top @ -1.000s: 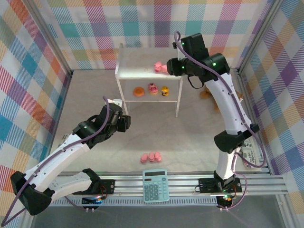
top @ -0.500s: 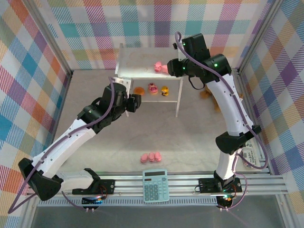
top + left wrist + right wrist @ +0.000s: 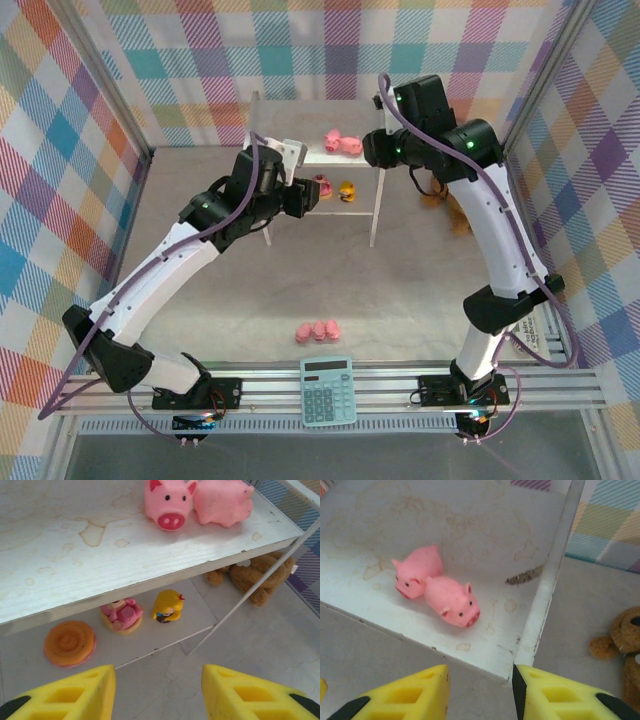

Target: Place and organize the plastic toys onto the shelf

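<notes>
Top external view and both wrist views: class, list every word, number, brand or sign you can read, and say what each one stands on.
No text here can be read.
calculator: key markings too small to read.
printed paper beside the right arm's base: print too blurred to read.
pink pigs and shelf: no lettering seen.

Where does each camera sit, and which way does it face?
Top external: above and behind, looking down at the white two-tier shelf; both arms show.
Left wrist: before the shelf, facing its front; yellow fingers of the left gripper show.
Right wrist: above the shelf's right corner, looking down; fingers of the right gripper show.
Shared by both wrist views: two pink plastic pigs, a brown plush animal.
</notes>
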Motion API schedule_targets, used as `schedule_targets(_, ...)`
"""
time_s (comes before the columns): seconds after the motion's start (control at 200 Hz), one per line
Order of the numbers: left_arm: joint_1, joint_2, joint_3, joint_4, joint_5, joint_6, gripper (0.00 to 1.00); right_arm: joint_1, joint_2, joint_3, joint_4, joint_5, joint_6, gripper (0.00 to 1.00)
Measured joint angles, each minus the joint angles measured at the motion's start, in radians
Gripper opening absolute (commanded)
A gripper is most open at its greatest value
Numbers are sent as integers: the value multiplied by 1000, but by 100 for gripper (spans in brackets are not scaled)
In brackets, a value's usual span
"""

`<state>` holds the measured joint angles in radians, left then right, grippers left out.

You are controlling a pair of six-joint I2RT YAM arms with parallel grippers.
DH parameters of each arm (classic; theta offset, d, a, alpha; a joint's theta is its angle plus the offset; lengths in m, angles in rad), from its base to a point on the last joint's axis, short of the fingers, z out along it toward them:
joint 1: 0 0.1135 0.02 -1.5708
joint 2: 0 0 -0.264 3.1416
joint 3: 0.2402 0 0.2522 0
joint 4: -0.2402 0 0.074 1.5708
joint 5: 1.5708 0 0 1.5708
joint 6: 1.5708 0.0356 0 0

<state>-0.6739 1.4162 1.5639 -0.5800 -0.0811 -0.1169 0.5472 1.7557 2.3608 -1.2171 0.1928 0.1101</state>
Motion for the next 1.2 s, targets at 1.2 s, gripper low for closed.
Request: schedule_targets(1.2, 63, -175, 61, -145, -113, 29, 56, 108, 175, 179, 12, 172, -360, 46)
